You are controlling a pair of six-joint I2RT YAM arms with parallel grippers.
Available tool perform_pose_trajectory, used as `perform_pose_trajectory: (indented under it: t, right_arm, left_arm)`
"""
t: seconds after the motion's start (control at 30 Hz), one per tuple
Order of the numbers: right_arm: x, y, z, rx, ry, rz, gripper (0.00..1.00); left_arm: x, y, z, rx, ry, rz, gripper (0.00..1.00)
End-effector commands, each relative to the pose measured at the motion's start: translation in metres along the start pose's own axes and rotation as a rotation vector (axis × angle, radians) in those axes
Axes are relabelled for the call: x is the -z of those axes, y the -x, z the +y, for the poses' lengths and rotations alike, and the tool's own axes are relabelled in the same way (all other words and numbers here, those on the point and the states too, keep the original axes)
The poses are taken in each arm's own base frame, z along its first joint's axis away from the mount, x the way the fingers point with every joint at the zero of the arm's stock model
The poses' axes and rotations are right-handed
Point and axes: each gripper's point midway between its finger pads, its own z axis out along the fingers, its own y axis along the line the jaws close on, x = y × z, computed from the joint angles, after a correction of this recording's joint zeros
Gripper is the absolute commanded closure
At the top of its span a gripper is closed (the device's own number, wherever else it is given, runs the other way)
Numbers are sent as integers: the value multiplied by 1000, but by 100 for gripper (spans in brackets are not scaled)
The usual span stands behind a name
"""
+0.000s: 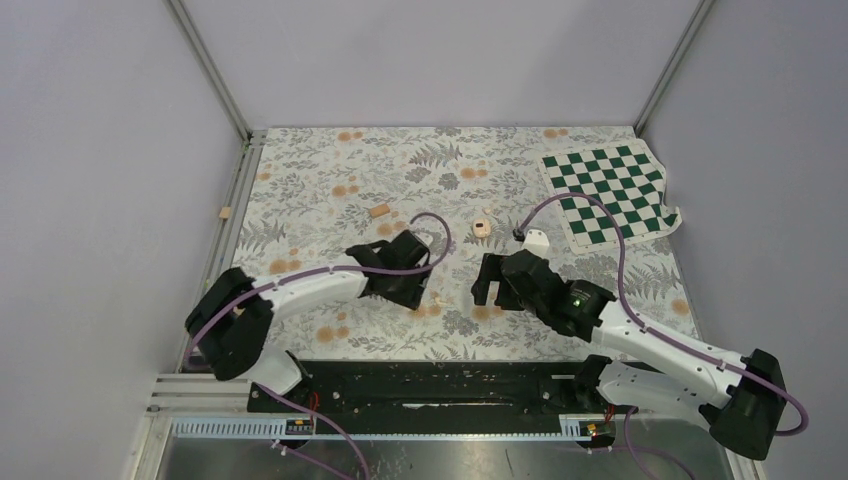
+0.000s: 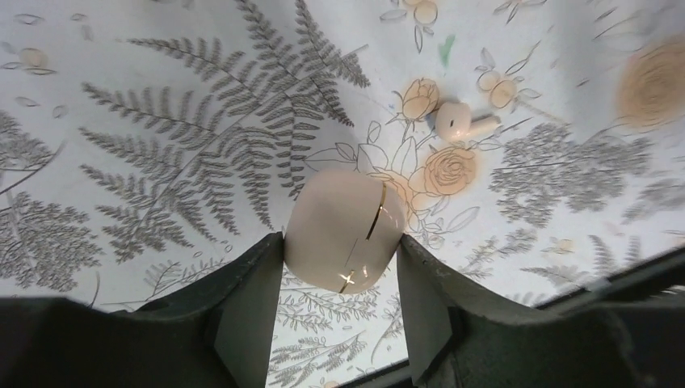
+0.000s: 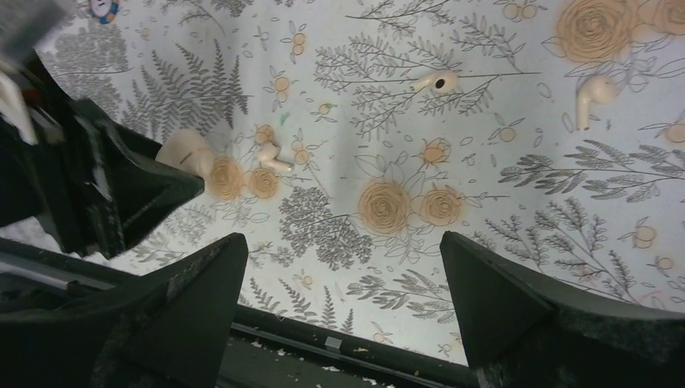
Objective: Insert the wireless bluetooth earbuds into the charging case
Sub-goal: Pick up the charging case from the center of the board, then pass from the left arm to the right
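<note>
The charging case [image 2: 343,230], a rounded peach-beige shell with a gold seam and its lid down, is held just above the floral cloth between the fingers of my left gripper [image 2: 339,242]. Both fingers touch its sides. One earbud [image 2: 456,120] lies on the cloth just beyond the case, apart from it. In the right wrist view the case [image 3: 184,149] and this earbud [image 3: 273,158] show beside the left gripper. My right gripper [image 3: 341,242] hangs open over bare cloth, right of the left gripper [image 1: 415,295] in the top view. Two more bud-shaped pale pieces [image 3: 436,81] [image 3: 594,95] lie farther out.
A flat tan oblong piece [image 1: 379,210] and a small peach item [image 1: 481,228] lie on the cloth behind the arms. A green checkered mat [image 1: 610,195] covers the far right corner. A black rail [image 1: 430,385] runs along the near edge.
</note>
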Motion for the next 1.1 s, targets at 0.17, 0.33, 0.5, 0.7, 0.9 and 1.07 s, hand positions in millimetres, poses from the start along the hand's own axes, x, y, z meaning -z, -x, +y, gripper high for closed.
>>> perform_pose_trajectory:
  t: [0.17, 0.33, 0.5, 0.7, 0.9, 1.07]
  right_arm:
    - [11, 13, 64, -250, 273, 32, 4]
    - [9, 38, 98, -393, 409, 42, 20]
    - [0, 53, 113, -533, 495, 80, 32]
    - [-4, 53, 130, -553, 548, 142, 33]
    - [-11, 42, 136, -544, 550, 210, 33]
    - [-13, 36, 142, -539, 572, 253, 35]
  left_arm:
    - [96, 73, -23, 194, -367, -247, 54]
    - [115, 80, -35, 215, -486, -281, 54]
    - [124, 80, -41, 222, -548, -300, 55]
    - [127, 79, -47, 226, -587, -295, 55]
    - [130, 82, -47, 225, -591, -303, 55]
    - [130, 83, -48, 227, -594, -303, 55]
